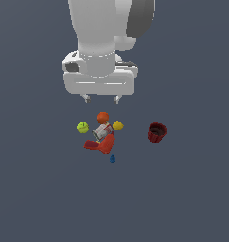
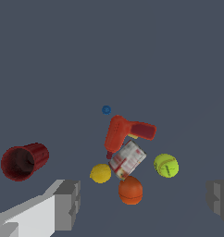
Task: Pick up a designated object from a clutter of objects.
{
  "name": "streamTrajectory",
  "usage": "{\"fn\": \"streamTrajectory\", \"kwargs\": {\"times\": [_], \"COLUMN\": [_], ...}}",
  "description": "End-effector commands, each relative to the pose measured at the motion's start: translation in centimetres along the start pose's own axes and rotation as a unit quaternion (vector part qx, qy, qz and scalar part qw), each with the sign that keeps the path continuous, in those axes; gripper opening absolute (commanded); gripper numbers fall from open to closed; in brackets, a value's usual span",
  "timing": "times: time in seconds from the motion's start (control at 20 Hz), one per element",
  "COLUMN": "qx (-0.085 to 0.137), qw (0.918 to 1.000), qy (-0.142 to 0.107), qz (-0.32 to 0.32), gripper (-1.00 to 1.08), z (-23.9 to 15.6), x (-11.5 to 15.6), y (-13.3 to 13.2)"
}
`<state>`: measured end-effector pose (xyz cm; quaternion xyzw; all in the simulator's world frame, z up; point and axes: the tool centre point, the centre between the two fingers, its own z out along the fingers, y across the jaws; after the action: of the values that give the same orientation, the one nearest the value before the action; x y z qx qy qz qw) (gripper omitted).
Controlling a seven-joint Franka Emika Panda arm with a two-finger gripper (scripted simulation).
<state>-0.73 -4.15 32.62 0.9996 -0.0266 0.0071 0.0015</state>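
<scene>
The red tool [image 1: 101,144] lies on the dark bench [image 1: 192,198] in the middle of a tight cluster of small things, and the silver-and-red can [image 1: 101,131] serves as the marker for all of them. The tool is L-shaped and glossy; one arm of it touches the can, with the thicker arm angling away from it. In the wrist view the tool [image 2: 124,132] shows its bend clearly, one end tucked right against the can [image 2: 127,159], which lies on its side.

Around the can: the orange ball [image 1: 103,117] sits just beside it on the side away from the tool, the yellow lemon shape [image 1: 118,125] touches or nearly touches it on the exterior view's right, and the yellow-green ball [image 1: 83,127] rests near it on the exterior view's left. The tiny blue drop [image 1: 112,159] lies beyond the tool, farther from the can. The dark red cup [image 1: 157,132] stands well apart from the can, on the exterior view's right; the wrist view shows its open mouth [image 2: 22,162].

The gripper [image 1: 101,98] hangs above the cluster, over the orange ball's side of the can, touching nothing. Its fingers [image 2: 67,203] are spread wide and hold nothing.
</scene>
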Motion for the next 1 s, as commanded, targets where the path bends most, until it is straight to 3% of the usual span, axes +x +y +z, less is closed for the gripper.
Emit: {"fn": "streamTrajectory", "kwargs": {"times": [0.0, 0.95], "qx": [0.000, 0.003], "qw": [1.0000, 0.9993], "qy": [0.000, -0.012], "qz": [0.000, -0.035], "gripper": [1.08, 1.08], "z": [0.0, 1.2], "x": [0.0, 0.2], "y": [0.0, 0.6]}}
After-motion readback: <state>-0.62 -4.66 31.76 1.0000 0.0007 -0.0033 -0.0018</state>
